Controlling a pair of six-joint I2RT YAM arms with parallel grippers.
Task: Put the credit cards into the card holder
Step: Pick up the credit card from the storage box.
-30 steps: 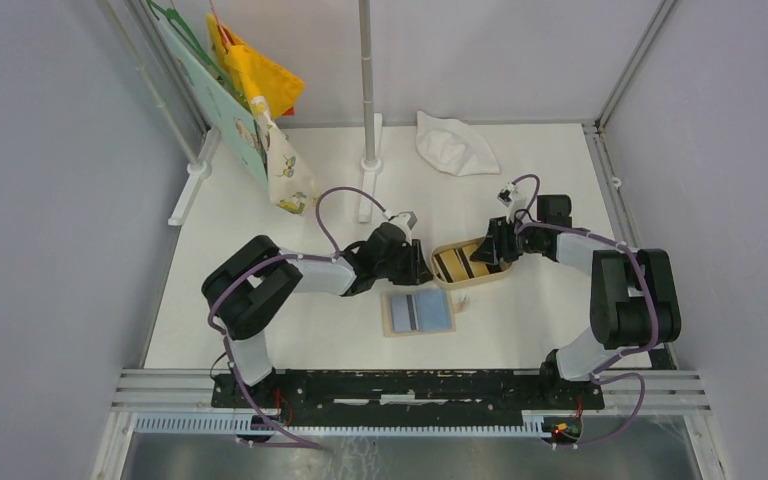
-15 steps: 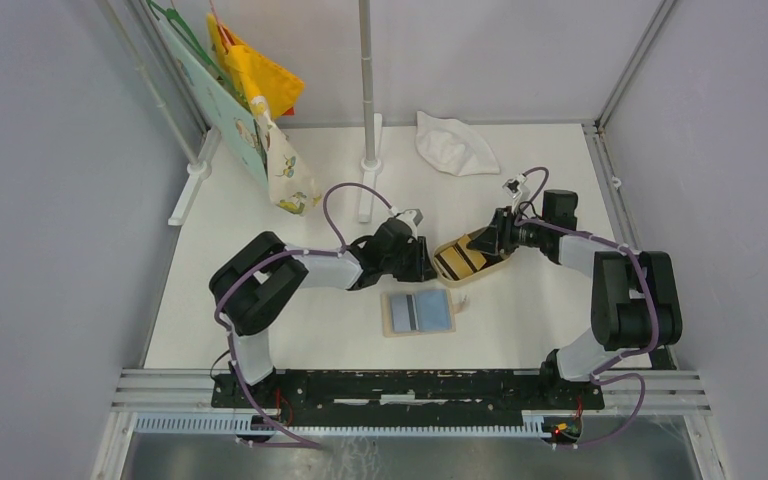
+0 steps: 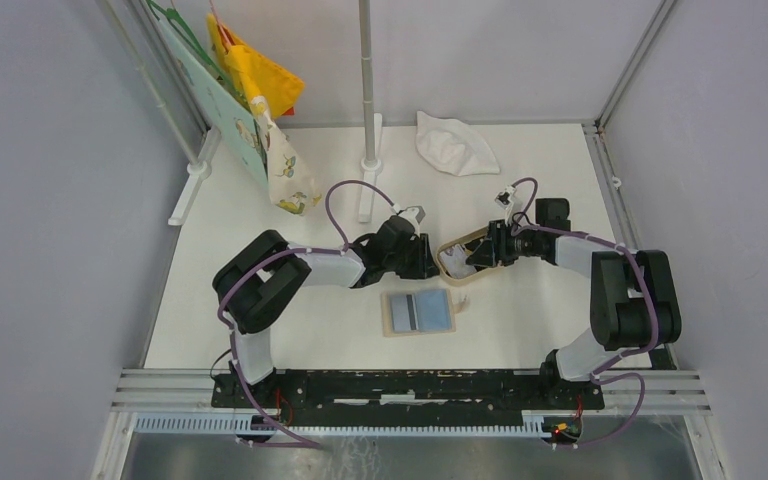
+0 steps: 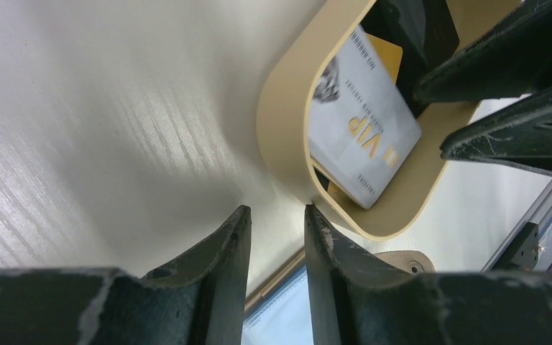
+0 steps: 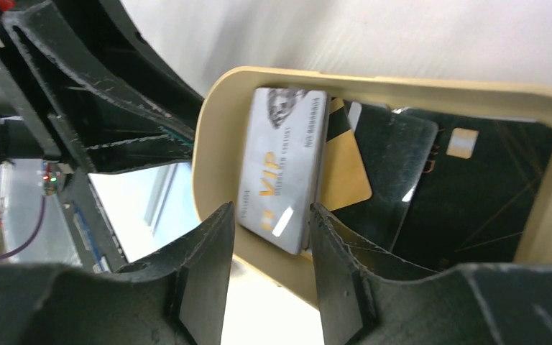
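The credit cards are not in the card holder. They lie heaped in a tan tray out on the white tabletop. A grey-white card marked VIP is on top at one end, an orange card peeks out from under it, and black cards fill the rest of the tray.

The right tool reaches in over the rim, with one finger on each side of the grey-white card's near end, close to its long edges. I cannot tell whether the fingers are pinching the card or only straddling it.

The left tool comes at the tray from the opposite side. Its fingers are only a narrow gap apart with nothing between them, and their tips are just beside the tray's outer wall.

The card holder lies spread open near the tray, on the side towards the arm bases. Its light blue lining faces up and its small beige tab sticks out to one side.

Farther back, a crumpled white cloth lies on the tabletop near an upright pole. At the back left, yellow and patterned fabric bags hang from a rail.
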